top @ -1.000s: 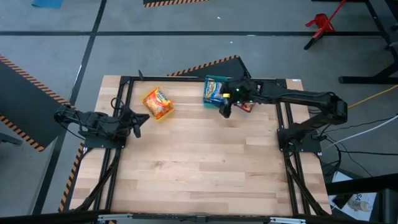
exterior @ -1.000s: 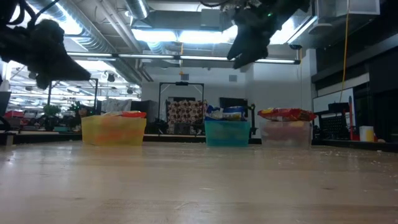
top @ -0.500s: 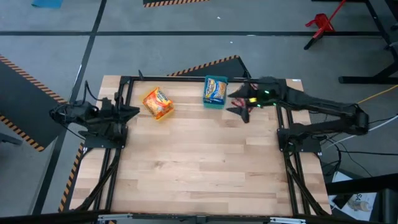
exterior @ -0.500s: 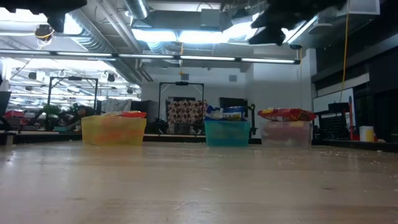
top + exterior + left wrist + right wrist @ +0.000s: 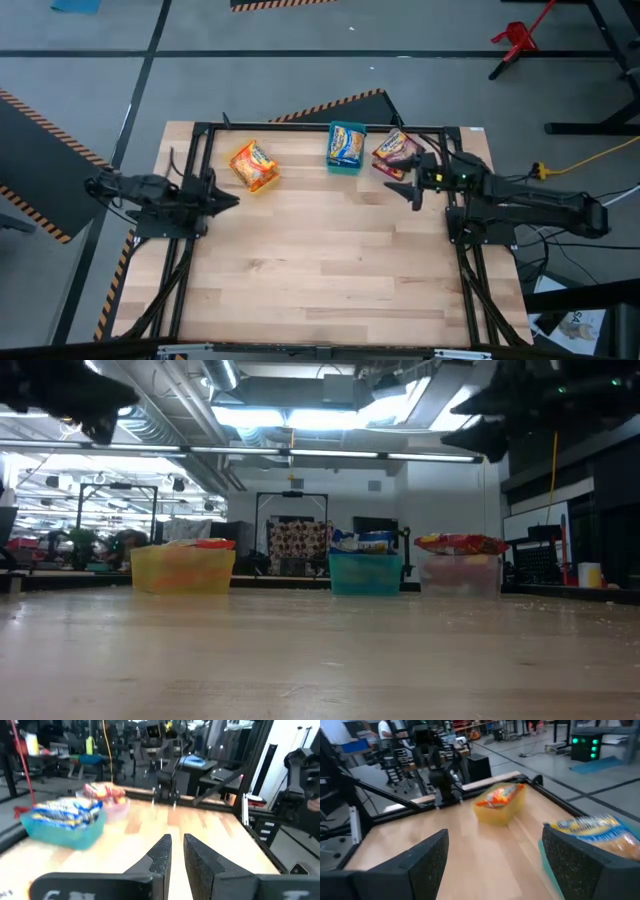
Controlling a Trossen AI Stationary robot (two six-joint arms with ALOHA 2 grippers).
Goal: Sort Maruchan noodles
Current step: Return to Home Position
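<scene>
The noodle packets lie in three bins along the table's far edge. Orange packets [image 5: 253,165] [image 5: 500,796] fill the yellow bin [image 5: 183,572]. Blue-and-white ones [image 5: 346,146] [image 5: 67,811] sit in the teal bin [image 5: 365,575]. Red ones [image 5: 396,150] [image 5: 102,791] rest in the clear bin [image 5: 460,577]. My right gripper [image 5: 408,187] [image 5: 492,840] hangs open and empty, above the table just near-right of the clear bin. My left gripper [image 5: 228,201] [image 5: 174,851] is shut and empty, in the air near the table's left edge, on the near side of the yellow bin.
A black frame [image 5: 300,126] runs along the table's far edge and down both sides by the arm bases. The wooden tabletop [image 5: 320,260] stretches bare from the bins to the near edge. Racks and lights fill the room beyond.
My right gripper has drawn back from over the teal and clear bins toward the table's right edge, uncovering the red packets in the clear bin. My left gripper has risen.
</scene>
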